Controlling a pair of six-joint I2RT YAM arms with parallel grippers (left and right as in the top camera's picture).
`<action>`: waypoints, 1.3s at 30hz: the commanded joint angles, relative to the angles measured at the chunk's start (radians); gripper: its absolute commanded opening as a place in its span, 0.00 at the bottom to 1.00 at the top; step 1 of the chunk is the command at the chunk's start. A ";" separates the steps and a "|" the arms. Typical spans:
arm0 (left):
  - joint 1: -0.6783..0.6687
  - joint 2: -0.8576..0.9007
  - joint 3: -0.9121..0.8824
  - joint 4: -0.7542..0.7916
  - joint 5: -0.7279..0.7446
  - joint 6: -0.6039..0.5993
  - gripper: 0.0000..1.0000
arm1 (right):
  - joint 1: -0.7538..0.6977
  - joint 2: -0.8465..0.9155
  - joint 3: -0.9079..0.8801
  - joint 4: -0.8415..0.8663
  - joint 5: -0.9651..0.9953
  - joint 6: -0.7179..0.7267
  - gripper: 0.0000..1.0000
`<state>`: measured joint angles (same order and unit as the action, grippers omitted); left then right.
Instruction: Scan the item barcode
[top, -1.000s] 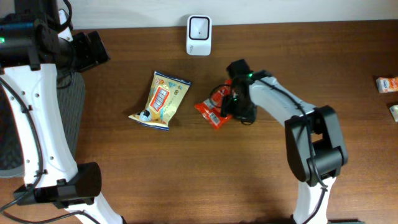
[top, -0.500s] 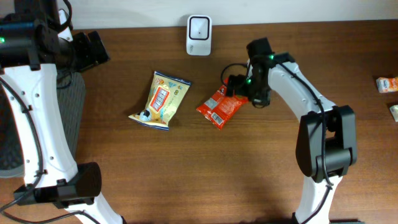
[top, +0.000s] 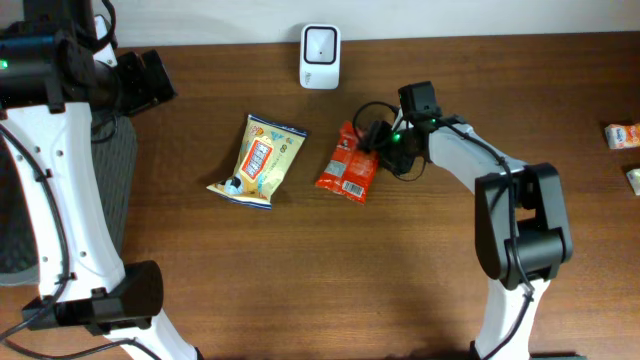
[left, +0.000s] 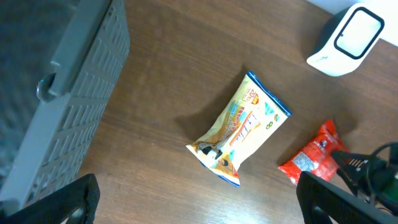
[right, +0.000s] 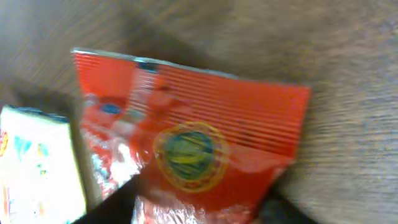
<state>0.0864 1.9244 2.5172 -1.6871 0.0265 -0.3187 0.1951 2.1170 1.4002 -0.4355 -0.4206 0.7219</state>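
My left gripper (left: 199, 205) hangs spread wide near the bench's (top: 300, 270) far left corner. Right of the glossy yellow pillow bag (top: 258, 160), the crinkly red foil packet (top: 347, 165) has swung more upright mid-bench, toward the far edge. The right gripper (top: 378, 138) straddles its end, too blurred to tell whether it pinches.

Narrow gap between yellow bag (top: 258, 160) and red packet (top: 347, 168)

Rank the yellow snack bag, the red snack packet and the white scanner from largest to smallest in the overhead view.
Largest: yellow plastic snack bag
Then: red foil snack packet
Smallest: white box-shaped scanner; last two close.
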 joint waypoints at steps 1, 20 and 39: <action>0.006 -0.002 0.005 -0.001 -0.004 -0.010 0.99 | 0.000 0.037 -0.028 -0.005 0.066 -0.011 0.04; 0.006 -0.002 0.005 -0.001 -0.004 -0.010 0.99 | 0.126 -0.356 0.052 -0.391 1.276 -0.220 0.04; 0.006 -0.002 0.005 -0.001 -0.004 -0.010 0.99 | 0.425 -0.141 0.384 -0.624 0.968 -0.303 0.96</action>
<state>0.0864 1.9244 2.5172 -1.6871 0.0261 -0.3187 0.6956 2.0239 1.6379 -0.9440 0.5682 0.4950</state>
